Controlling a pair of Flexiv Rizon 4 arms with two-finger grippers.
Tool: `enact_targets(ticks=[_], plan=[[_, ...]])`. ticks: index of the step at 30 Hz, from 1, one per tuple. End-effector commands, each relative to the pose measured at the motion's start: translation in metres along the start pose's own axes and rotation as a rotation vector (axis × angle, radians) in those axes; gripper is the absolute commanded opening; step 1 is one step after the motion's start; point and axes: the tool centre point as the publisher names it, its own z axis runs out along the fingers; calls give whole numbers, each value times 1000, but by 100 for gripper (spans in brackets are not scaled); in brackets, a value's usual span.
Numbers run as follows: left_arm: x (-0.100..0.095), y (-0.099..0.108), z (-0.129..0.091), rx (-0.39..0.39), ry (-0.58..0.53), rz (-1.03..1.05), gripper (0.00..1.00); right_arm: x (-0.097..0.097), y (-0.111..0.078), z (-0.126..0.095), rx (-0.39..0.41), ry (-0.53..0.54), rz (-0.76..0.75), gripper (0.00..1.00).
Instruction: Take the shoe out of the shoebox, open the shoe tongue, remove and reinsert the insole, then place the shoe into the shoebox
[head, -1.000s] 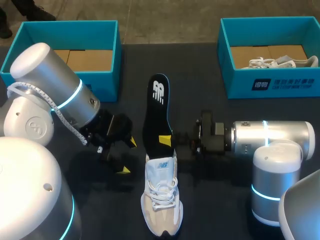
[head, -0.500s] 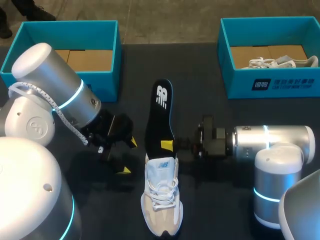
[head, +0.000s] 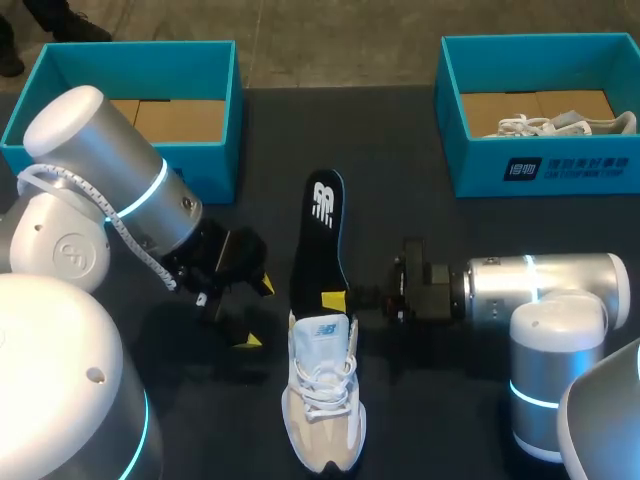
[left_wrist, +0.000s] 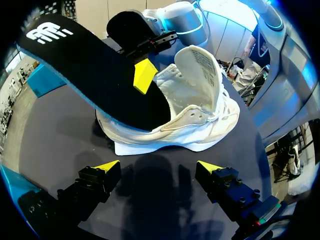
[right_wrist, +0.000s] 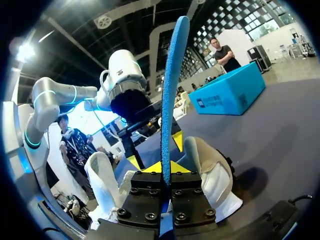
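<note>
From above, the shoe (head: 322, 395) lies on the dark desk (head: 440, 240) near the front edge, between the two arms. The black insole (head: 322, 230) sticks out of its mouth and points toward the far side. The right claw (head: 335, 299) comes in from the right and pinches the insole just above the shoe's mouth. The left claw (head: 256, 312) sits just left of the shoe with its fingers spread and nothing between them. The left box (head: 222, 150) stands at the far left. The right box (head: 545, 170) at the far right holds a second shoe (head: 565, 123).

In the left wrist view, the left claw (left_wrist: 158, 166) is spread wide over bare desk (left_wrist: 55, 130). The shoe (left_wrist: 195, 125) stands on its sole just ahead, apart from both tips. Its tongue (left_wrist: 200, 67) is pulled up and back. The insole (left_wrist: 85, 65) has one end in the shoe's mouth, and the rest slants up and out. The right claw (left_wrist: 144, 75) has one yellow tip flat against it.

In the right wrist view, the right claw (right_wrist: 166, 170) is pressed together on the insole (right_wrist: 172, 85), which stands edge-on between its fingers. The shoe (right_wrist: 212, 172) lies under and beside the claw. The left claw (right_wrist: 155, 150) is beyond it, tips apart. The left box (right_wrist: 230, 90) stands farther off on the desk (right_wrist: 280, 130).
</note>
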Motion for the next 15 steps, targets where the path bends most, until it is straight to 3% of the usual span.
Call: enact_targets(ticks=[1,15], plan=[[1,0,1,-2,-2,-1,100,-1,-5,4,10,6,10,0],[1,0,1,-2,-2,-1,100,5,-18,0,45,14,60,0]])
